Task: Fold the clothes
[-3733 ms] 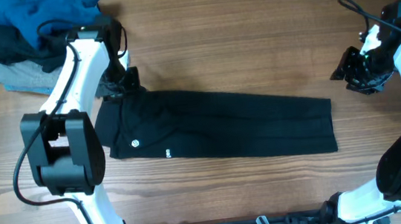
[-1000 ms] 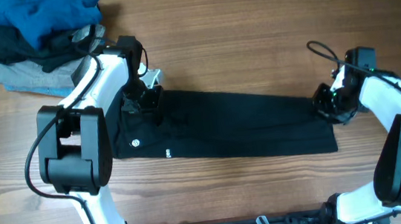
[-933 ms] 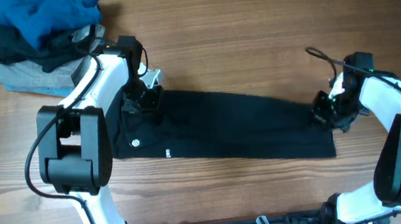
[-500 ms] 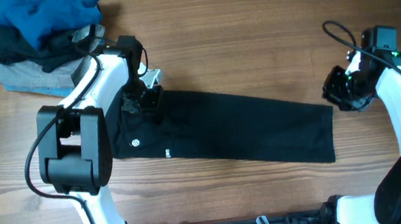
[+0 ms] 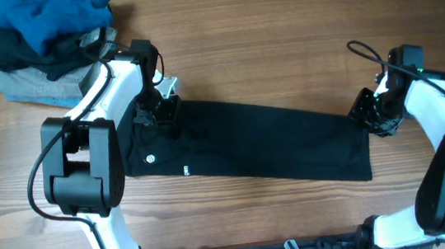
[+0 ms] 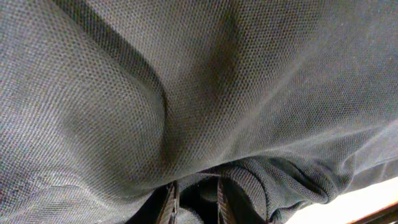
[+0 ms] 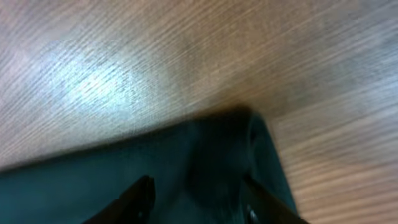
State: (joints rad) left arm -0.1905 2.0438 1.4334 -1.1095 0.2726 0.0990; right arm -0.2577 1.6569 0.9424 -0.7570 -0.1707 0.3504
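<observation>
The left fingers (image 6: 171, 202) stood close together at the bottom of the left wrist view, and they were still part open around a bunched fold of dark knit cloth. That cloth belonged to the black trousers (image 6: 186, 93), which filled almost the whole of that view. The right fingers (image 7: 140, 196) were spread wide, empty, one to each side of the far hem corner of the trousers, with bare wood of the worktop (image 7: 124, 62) beyond. From overhead, the black trousers (image 5: 249, 142) lay flat and stretched across the middle of the worktop (image 5: 239, 48). The waist was at the left under the left arm, and the leg ends were at the right, just beside the right arm. A pile of clothes (image 5: 40, 44) in blue, black and grey sat in the far left corner, apart from the trousers. The step in hand looked to be taking hold of both ends before a fold. To do it well, the right fingers would probably need to drop onto the hem corner and catch every layer. Both ends should then rise together, so the cloth does not drag or skew.
</observation>
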